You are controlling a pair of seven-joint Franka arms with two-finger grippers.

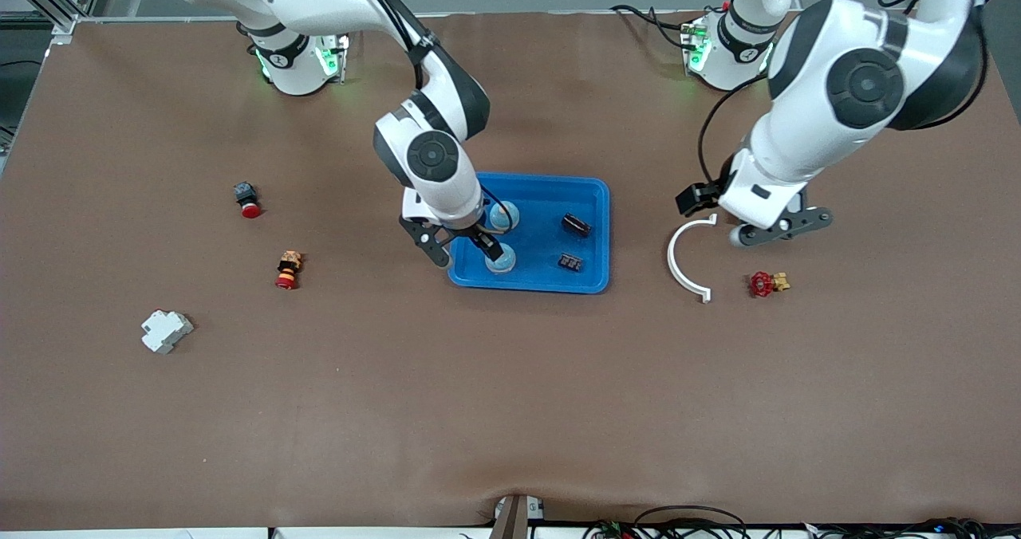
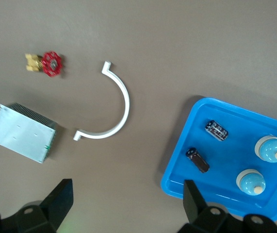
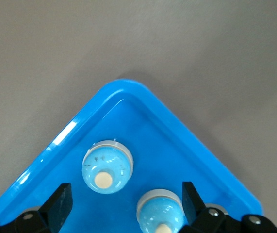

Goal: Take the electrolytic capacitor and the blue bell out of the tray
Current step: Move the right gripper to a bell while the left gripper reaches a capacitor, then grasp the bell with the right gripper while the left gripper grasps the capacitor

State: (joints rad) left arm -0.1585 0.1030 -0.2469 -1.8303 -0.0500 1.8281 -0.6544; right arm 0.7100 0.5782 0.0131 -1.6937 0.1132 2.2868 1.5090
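Inside the glossy blue plastic tray [image 1: 592,196], two domed bells [image 1: 501,260] and two dark cylindrical capacitors [image 1: 576,225] sit; the right gripper [image 1: 461,247] hovers over the bells, wide open and empty, while the left gripper [image 1: 778,228], also open and empty, moves above the brown worktop [image 1: 478,395] near a curved white clip [image 1: 686,260].

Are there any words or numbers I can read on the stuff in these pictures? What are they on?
None can be read.
The two black capacitors in the blue tray carry pale markings, too small to read.
The two blue bells and the silver box show no writing.
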